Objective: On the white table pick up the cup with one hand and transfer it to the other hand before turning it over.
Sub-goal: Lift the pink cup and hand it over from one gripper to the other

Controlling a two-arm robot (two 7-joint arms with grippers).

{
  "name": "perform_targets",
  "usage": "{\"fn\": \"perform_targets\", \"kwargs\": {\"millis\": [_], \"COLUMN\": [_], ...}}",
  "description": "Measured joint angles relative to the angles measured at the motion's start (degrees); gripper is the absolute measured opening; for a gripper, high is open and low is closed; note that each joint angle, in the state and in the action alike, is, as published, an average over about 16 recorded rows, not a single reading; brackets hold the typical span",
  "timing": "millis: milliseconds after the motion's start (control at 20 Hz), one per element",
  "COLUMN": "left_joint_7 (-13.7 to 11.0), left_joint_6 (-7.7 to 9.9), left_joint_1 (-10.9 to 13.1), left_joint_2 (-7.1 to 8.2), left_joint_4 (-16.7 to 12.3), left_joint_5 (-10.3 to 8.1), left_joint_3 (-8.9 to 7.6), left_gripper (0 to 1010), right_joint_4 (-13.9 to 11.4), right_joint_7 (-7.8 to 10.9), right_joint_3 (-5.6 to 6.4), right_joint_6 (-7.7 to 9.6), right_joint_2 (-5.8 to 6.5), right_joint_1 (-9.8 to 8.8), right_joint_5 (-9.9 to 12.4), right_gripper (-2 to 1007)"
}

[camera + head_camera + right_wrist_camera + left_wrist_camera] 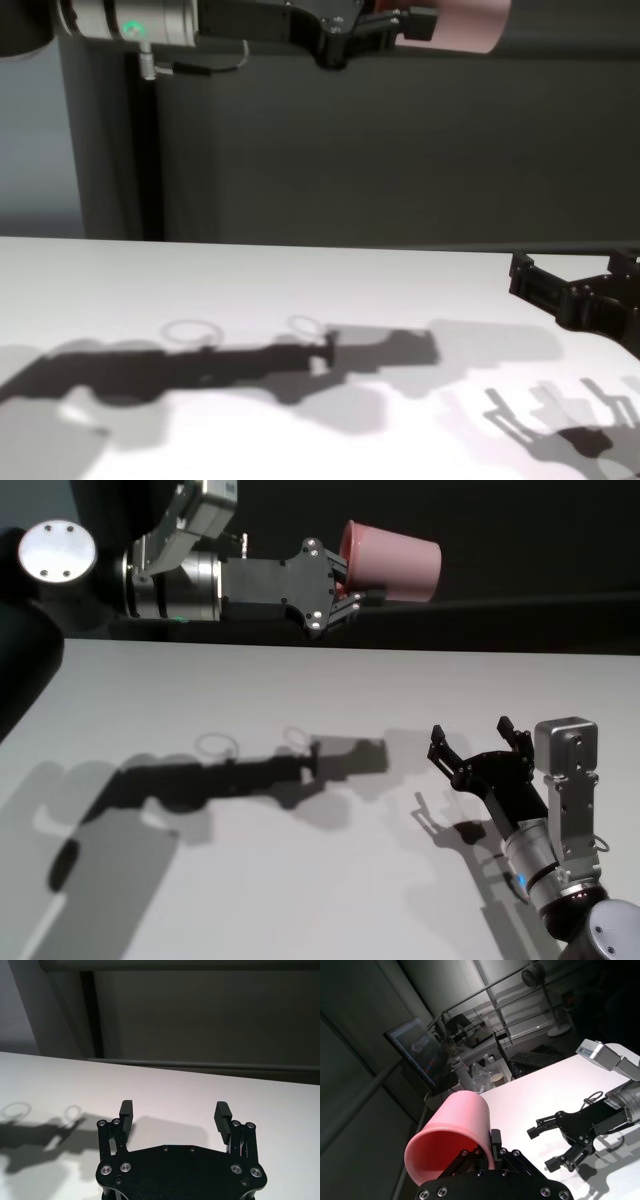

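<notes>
- Right gripper (478, 744) sits closest, low over the near right part of the white table (300, 880), jaws spread wide with nothing between them, fingers (126, 1110) pointing toward the far edge
- the cup (390, 562) is up in the air, well above the table, lying on its side with its base pointing to the robot's right
- left gripper (345, 585) has it pinched at the rim, one finger inside the mouth and one outside, so it's clamped on the cup wall; in the left wrist view the open mouth of the cup (451, 1135) faces back toward the gripper (487, 1152)
- cup and right gripper are well apart, the cup much higher and further back
- dark arm shadow (250, 775) stretches across the middle of the table
</notes>
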Motion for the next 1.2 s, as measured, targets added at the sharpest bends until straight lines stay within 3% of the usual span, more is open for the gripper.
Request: {"fn": "perform_targets", "kwargs": {"millis": [750,1200], "left_joint_7": [0.2,0.2], "left_joint_6": [0.19,0.19], "left_joint_1": [0.3,0.3], "left_joint_2": [0.42,0.39], "left_joint_4": [-0.4,-0.4], "left_joint_5": [-0.19,-0.15], "left_joint_3": [-0.16,-0.15], "left_gripper": [43,43], "right_joint_4": [0.0,-0.1], "right_joint_7": [0.26,2.15], "right_joint_3": [0.12,1.66], "right_joint_6": [-0.03,-0.86], "right_joint_2": [-0.02,-0.21], "right_joint_1": [0.02,0.07], "right_joint_5": [0.0,0.6], "right_gripper": [1000,1000]}}
